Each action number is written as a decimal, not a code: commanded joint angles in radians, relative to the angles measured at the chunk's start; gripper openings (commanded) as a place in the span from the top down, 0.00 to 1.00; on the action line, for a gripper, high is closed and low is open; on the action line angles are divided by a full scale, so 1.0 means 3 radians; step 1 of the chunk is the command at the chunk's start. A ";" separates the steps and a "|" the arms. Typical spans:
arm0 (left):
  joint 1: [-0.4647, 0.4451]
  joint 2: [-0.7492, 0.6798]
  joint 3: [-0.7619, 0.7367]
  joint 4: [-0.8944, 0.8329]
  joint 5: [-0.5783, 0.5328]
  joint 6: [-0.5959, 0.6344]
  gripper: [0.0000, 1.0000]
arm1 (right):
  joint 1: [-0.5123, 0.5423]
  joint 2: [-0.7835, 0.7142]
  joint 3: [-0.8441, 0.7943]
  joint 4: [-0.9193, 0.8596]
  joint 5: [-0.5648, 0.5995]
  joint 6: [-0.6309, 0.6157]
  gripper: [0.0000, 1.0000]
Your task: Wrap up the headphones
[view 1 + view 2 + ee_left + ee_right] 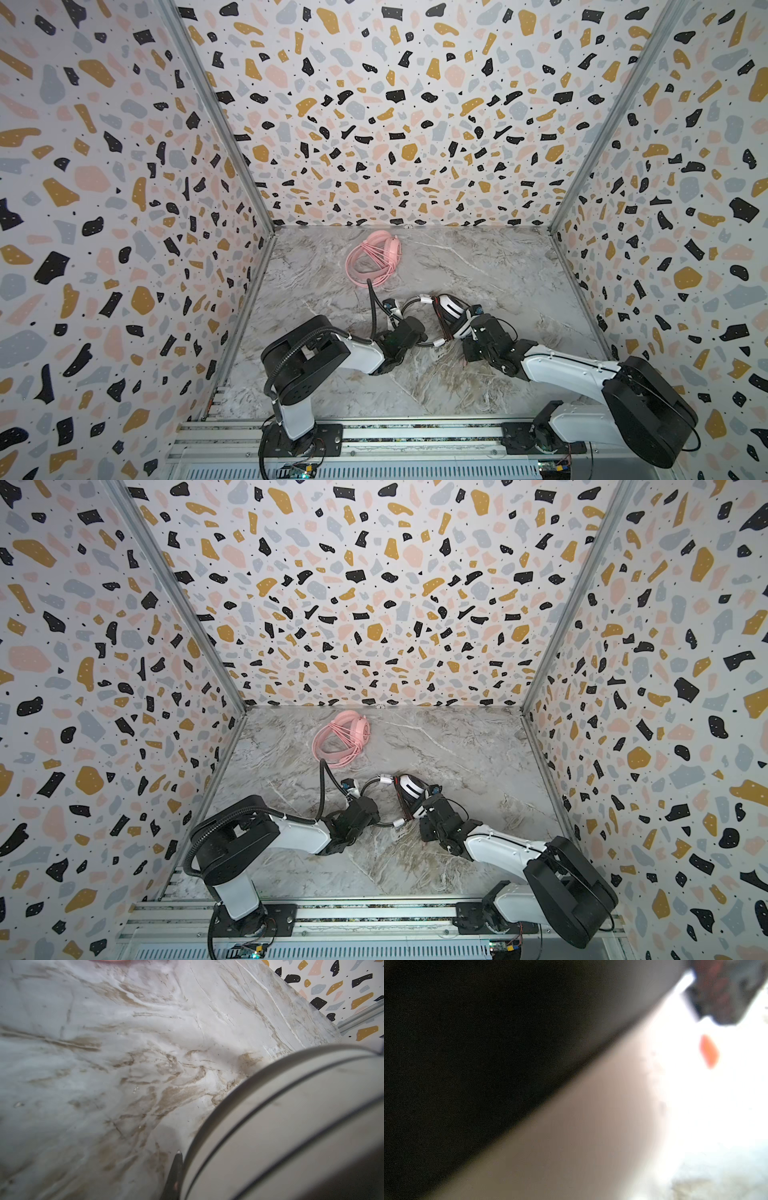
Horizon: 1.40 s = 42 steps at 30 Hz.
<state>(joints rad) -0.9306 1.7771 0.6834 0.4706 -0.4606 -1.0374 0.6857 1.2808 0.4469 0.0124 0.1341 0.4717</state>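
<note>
My left fingers (409, 324) are closed, on what I cannot tell. I cannot tell the gap of the right fingers (475, 311) either. The white headset (449, 309) lies between them. The pink headset (374, 259) lies beyond, by the back wall (395, 124). There is bare tabletop (519, 282) outside the right fingers. Only the left wrist view shows a white band (291, 1126) close up; the right wrist view is blurred.

Terrazzo-print walls (374, 104) w/ black, mustard, pink & grey blobs are closing in on 3 sides. Grey-white marble-look tabletop (478, 257) w/ tan veins is lying btwn them. Alu. posts (218, 116) are running up both back corners; alu. rail (415, 432) is spanning the front.
</note>
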 commanded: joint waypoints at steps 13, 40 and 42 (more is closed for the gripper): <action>-0.0035 -0.0069 0.0187 0.0383 0.0149 -0.0098 1.00 | 0.0151 -0.0779 -0.0121 -0.0412 -0.0108 0.0089 0.93; 0.0176 0.0151 0.0327 0.0506 0.0207 -0.0300 1.00 | 0.0391 -0.1425 -0.0020 -0.1097 0.0306 0.0695 0.43; 0.0177 0.0151 0.0330 0.0512 0.0213 -0.0298 1.00 | 0.0359 -0.1526 0.0056 -0.1205 0.0296 0.0683 0.43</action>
<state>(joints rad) -0.8787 1.8385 0.7479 0.4828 -0.3981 -1.0874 0.8059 0.8543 0.4152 -0.2470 0.2012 0.6731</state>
